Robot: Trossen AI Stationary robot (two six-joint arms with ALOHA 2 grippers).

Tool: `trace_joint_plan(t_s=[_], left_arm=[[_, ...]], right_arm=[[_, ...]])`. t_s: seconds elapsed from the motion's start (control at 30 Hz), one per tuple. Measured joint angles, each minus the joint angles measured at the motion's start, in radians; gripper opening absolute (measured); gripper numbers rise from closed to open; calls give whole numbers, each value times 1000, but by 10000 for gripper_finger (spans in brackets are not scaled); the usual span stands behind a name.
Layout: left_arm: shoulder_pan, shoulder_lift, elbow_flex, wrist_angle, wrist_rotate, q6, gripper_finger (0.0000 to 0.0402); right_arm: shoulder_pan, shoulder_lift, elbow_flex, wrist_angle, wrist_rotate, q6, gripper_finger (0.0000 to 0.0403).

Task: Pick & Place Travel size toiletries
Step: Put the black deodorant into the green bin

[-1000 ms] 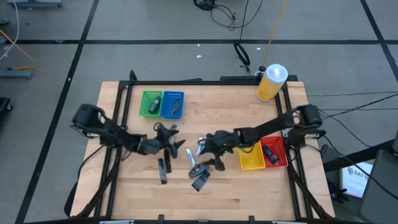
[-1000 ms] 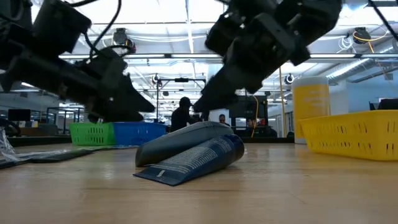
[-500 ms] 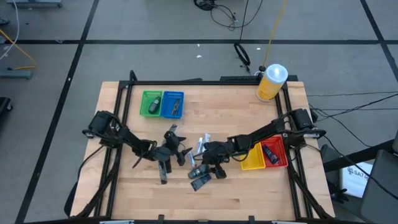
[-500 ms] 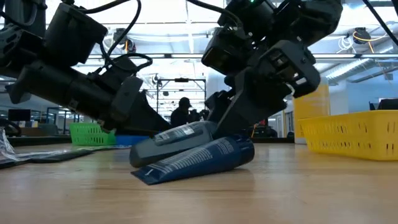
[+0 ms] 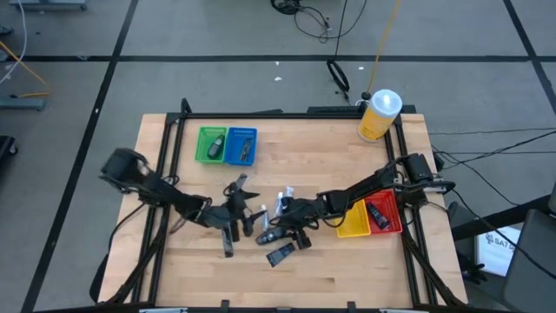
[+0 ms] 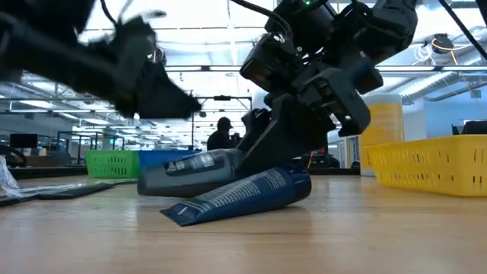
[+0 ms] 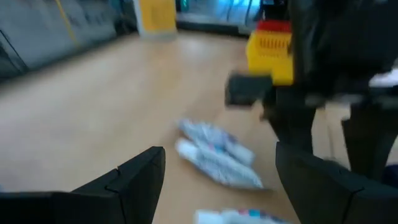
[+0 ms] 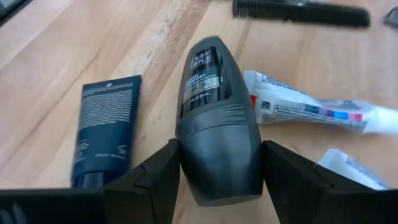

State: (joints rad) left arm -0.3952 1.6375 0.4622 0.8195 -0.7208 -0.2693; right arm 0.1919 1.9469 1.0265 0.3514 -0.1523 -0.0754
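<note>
- Two claws work low over the middle of the bench [image 5: 347, 269], and the right claw [image 8: 221, 186] has the job in hand.
- Its fingers bracket a dark grey deodorant stick [image 8: 217, 118] on both flanks, pads at the plastic; I judge the fingers have closed and hold it.
- The stick lies on its side, cap end deep between the fingers, label end pointing away from the claw, so a side-on pinch suits it.
- Just beside that claw, on one flank, lies a flat navy tube [image 8: 104, 127]; the stick's far end juts out past it, behind it, in the low view.
- On the other flank, white mini tubes [image 8: 311, 112] lie just beside the stick; beyond them sits a black comb [image 8: 298, 12].
- The left claw [image 7: 214, 171] hovers with fingers wide apart and empty, white tubes ahead of it.
- The yellow tray [image 5: 350, 223] lies close behind the right claw.
</note>
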Motion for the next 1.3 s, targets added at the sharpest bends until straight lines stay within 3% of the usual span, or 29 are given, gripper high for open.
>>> trace_joint_plan(t_s=[0.17, 0.4, 0.8, 1.13, 1.3], left_arm=[[-42, -241, 0, -178, -70, 343, 301], [-14, -377, 0, -325, 177, 626, 301], [101, -302, 0, -480, 198, 453, 301], [135, -217, 0, -449, 200, 402, 300], [148, -195, 0, -412, 205, 382, 260]], right_arm=[[-56, -6, 0, 96, 9, -12, 191], [-134, -6, 0, 255, 102, 35, 189], [-179, -7, 0, 326, 124, 31, 189], [-179, -7, 0, 341, 125, 18, 189], [-180, -7, 0, 341, 129, 18, 195]])
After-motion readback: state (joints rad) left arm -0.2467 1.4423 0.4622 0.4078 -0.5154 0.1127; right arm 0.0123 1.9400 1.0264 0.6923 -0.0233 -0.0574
